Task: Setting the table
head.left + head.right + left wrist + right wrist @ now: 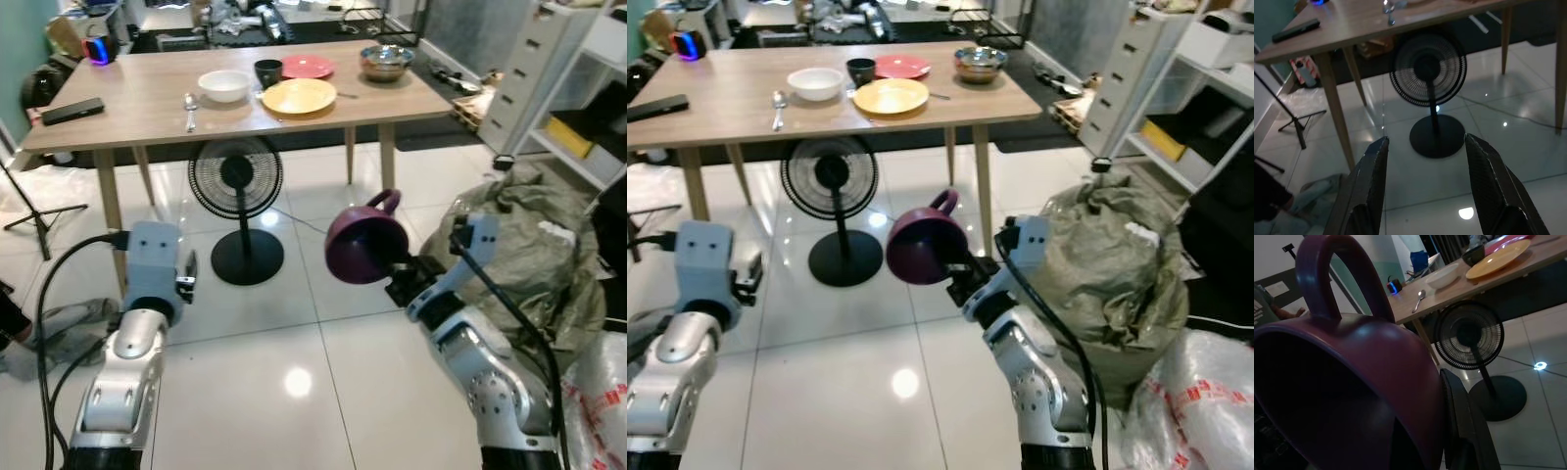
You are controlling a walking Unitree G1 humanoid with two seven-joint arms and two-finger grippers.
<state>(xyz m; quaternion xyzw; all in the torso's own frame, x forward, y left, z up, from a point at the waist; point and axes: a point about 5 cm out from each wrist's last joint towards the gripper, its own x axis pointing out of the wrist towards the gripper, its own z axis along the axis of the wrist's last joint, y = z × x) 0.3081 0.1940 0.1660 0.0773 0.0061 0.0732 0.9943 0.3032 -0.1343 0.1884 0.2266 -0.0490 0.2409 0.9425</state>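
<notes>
A purple mug (364, 243) hangs in the air over the tiled floor, well short of the table, with my right gripper (400, 272) shut on its rim and its handle pointing up. My left gripper (1425, 186) is open and holds nothing; it looks at the fan. On the wooden table (147, 103) ahead lie a yellow plate (299, 95), a pink plate (307, 67), a white bowl (224, 85), a black cup (267, 71), a metal bowl (386, 61) and a spoon (190, 106).
A black floor fan (236, 196) stands under the table's near edge. A grey-green sack (534, 255) sits on the floor at my right, beside white shelves (588, 108). A black remote (72, 110) lies on the table's left end. A tripod (39, 211) stands at left.
</notes>
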